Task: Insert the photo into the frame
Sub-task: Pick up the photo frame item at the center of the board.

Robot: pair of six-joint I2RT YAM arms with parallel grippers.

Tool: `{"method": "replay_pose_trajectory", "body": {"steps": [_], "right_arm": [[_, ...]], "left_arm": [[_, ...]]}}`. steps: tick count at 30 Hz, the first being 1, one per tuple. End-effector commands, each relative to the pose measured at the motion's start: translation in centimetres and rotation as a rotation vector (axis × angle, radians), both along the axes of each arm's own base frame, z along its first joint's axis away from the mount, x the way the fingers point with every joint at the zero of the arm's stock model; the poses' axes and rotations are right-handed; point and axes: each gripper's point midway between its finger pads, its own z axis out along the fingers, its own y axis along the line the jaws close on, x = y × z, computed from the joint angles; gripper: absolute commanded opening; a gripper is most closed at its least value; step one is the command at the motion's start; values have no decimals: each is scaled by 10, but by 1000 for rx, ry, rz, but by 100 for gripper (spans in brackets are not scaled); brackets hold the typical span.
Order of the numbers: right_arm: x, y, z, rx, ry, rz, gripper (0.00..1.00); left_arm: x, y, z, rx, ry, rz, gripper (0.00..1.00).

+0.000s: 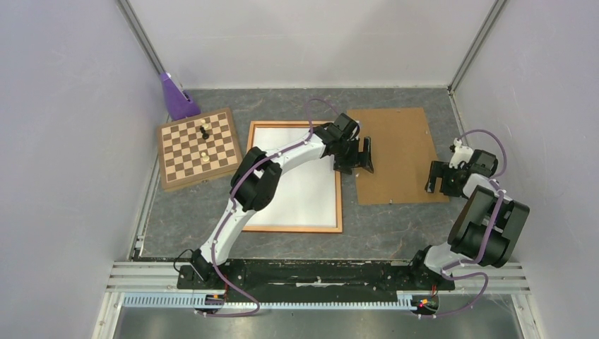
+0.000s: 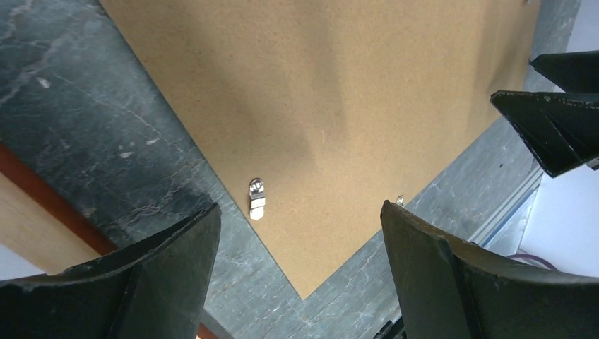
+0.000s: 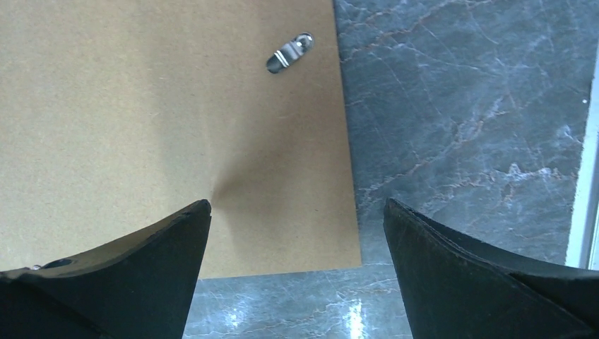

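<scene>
Open left gripper [image 1: 355, 164] and open right gripper [image 1: 441, 185] flank the brown hardboard panel [image 1: 399, 152], just right of the orange-brown wooden frame [image 1: 340, 205]

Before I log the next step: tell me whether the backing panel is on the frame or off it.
Off. The backing panel lies flat on the table beside the frame, not over it.

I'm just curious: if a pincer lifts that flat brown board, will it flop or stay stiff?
Probably stiff: the brown board lies dead flat with crisp straight edges, like hardboard. Likely light, as its edge looks very thin. Lying flush on the table, it would probably slide when pushed and be awkward to get under.
</scene>
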Motion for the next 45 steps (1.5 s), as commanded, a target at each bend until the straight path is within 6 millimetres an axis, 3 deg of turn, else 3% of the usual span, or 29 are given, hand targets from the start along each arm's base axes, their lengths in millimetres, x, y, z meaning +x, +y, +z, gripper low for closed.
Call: {"method": "replay_pose_trajectory", "body": {"steps": [1, 9, 18, 24, 31, 45], "right_arm": [[10, -15, 12, -21, -49, -3, 96], [23, -28, 24, -75, -97, 38, 96], [13, 4, -21, 124, -2, 100, 93], [7, 32, -31, 291, 26, 149, 80], [10, 56, -8, 431, -17, 205, 66], [29, 76, 90, 475, -202, 315, 58]], "left_arm": [[-22, -5, -4, -14, 55, -39, 91], [-28, -9, -9, -45, 77, -73, 91], [-45, -6, -19, -65, 81, -130, 91], [-50, -6, -18, -63, 65, -157, 91], [-57, -6, -26, -55, 82, -169, 91], [-66, 6, -28, -39, 84, -173, 92]]}}
